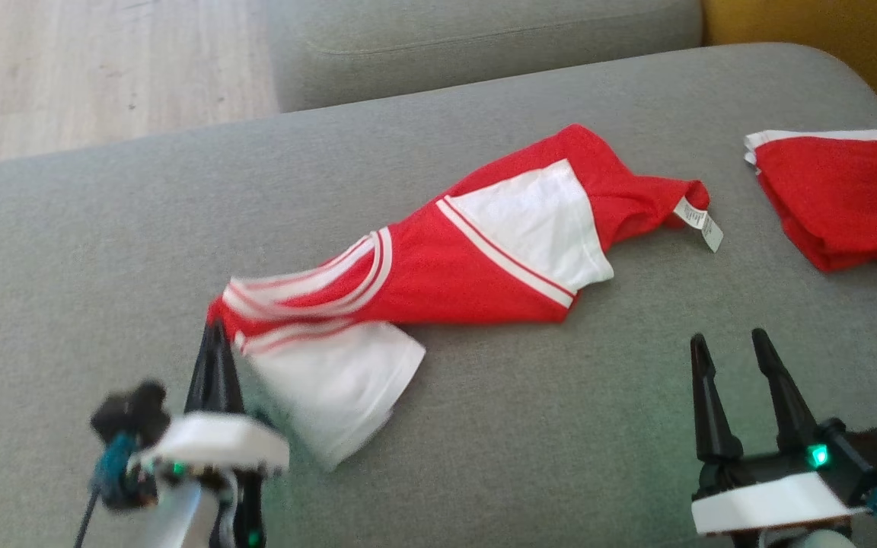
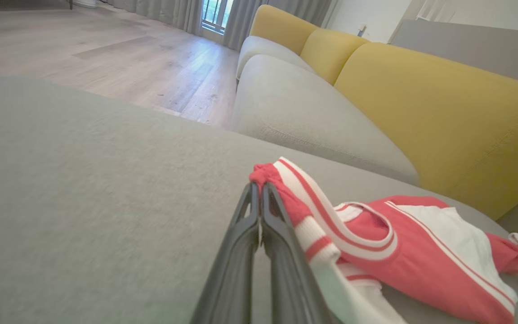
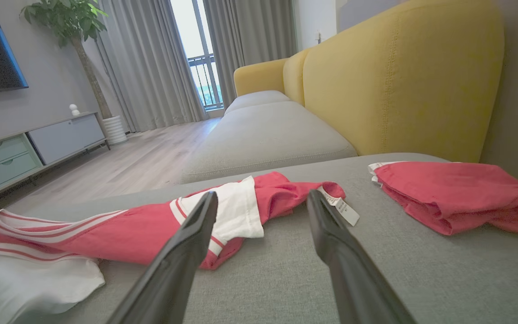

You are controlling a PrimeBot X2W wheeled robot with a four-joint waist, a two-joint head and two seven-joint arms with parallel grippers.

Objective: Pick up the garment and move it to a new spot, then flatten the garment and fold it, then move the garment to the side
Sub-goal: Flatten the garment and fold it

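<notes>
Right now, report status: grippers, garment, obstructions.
Left gripper shut on garment edge. Right gripper open, off it. Garment bunched on couch. Folded red cloth far right, apart.

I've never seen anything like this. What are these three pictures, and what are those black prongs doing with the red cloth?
This is a two-armed robot; the black prongs are its left gripper and right gripper. One picture looks down from its head; the others look along each arm from its wrist. On the grey sofa cushion lies a crumpled red-and-white garment, with a folded red garment to its right. The left gripper is shut, pinching the garment's striped end. The right gripper is open, holding nothing, clear of the cloth.
</notes>
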